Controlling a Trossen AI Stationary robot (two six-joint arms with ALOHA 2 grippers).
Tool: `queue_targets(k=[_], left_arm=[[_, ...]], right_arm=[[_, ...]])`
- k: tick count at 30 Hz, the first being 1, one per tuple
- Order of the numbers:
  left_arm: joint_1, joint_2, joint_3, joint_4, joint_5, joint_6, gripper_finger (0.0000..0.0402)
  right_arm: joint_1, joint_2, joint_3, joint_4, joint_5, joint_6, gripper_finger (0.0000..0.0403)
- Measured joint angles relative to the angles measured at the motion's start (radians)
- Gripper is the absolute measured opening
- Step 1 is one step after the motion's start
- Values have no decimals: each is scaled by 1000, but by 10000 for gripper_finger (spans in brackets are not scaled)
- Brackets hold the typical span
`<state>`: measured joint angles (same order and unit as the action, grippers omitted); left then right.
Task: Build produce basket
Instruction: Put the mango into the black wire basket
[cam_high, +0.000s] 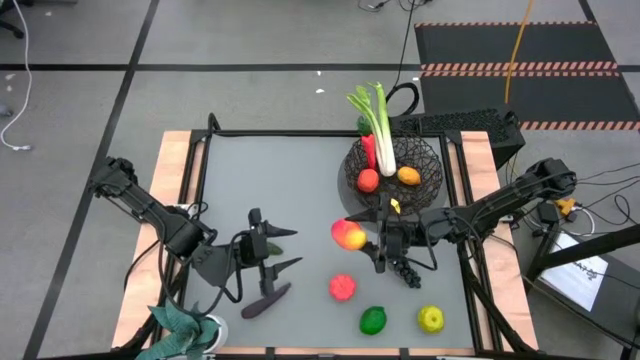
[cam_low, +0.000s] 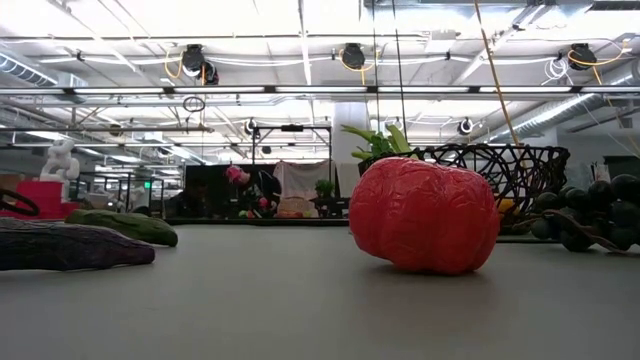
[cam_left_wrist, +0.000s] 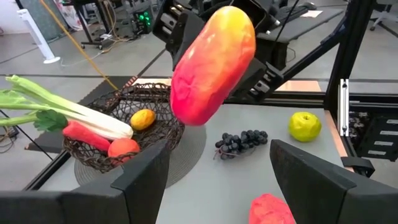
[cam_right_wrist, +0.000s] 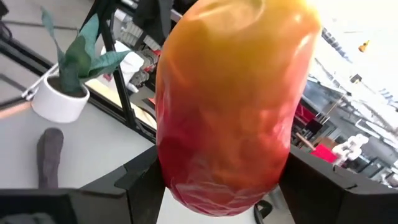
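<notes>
Currently: right hand (cam_high: 362, 238) pinching red-yellow fruit (cam_high: 348, 235) aloft, transfer step; next, carry right-far over basket (cam_high: 428, 160), release.

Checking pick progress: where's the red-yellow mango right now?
Held off the table in the right gripper, the mango sits mid-table in the high view, just short of the basket, with the grapes beside it.

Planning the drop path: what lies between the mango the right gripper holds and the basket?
Nothing: in the high view only bare grey mat separates the mango, held in the right gripper, from the basket rim.
</notes>
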<state>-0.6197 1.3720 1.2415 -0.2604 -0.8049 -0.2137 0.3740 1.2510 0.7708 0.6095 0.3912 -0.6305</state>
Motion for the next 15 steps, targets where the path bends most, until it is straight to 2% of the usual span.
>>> queue_targets(k=[15], left_arm=[[4,0,0,38,0,77,278]], right_arm=[[-1,0,0,8,0,255,260]])
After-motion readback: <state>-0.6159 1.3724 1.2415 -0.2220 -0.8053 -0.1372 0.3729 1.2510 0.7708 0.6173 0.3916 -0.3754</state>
